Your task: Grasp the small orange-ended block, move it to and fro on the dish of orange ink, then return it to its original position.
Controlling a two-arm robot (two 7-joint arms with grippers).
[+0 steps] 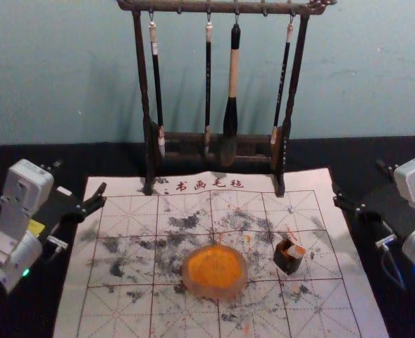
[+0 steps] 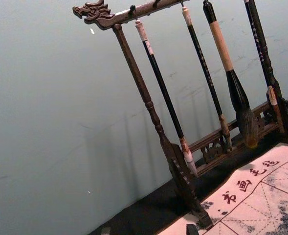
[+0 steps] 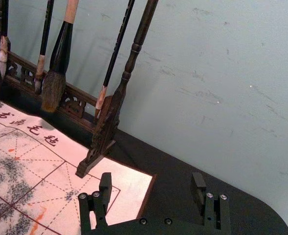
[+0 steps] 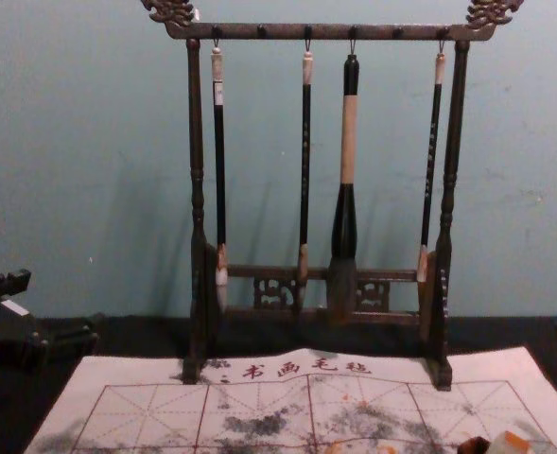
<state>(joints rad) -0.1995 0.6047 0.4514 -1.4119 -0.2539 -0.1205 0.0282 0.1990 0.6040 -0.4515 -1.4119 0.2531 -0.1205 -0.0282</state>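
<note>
My left gripper [image 1: 80, 177] stands open at the mat's left edge in the head view, and in the left wrist view the left gripper [image 2: 148, 230] has nothing between its tips. Across the mat, my right gripper [image 1: 358, 177] is open beyond the right edge; the right wrist view shows the right gripper [image 3: 151, 182] empty too. The small orange-ended block [image 1: 296, 251] rests tilted at the top of a small dark holder [image 1: 287, 263], right of the round dish of orange ink [image 1: 214, 270]. At the chest view's bottom edge, the block [image 4: 509, 444] shows its orange end.
A dark wooden rack [image 1: 221, 138] with several hanging brushes stands at the mat's far edge, close to the wall. The ink-stained, gridded mat [image 1: 115, 310] lies on a black-covered table [image 1: 24, 324].
</note>
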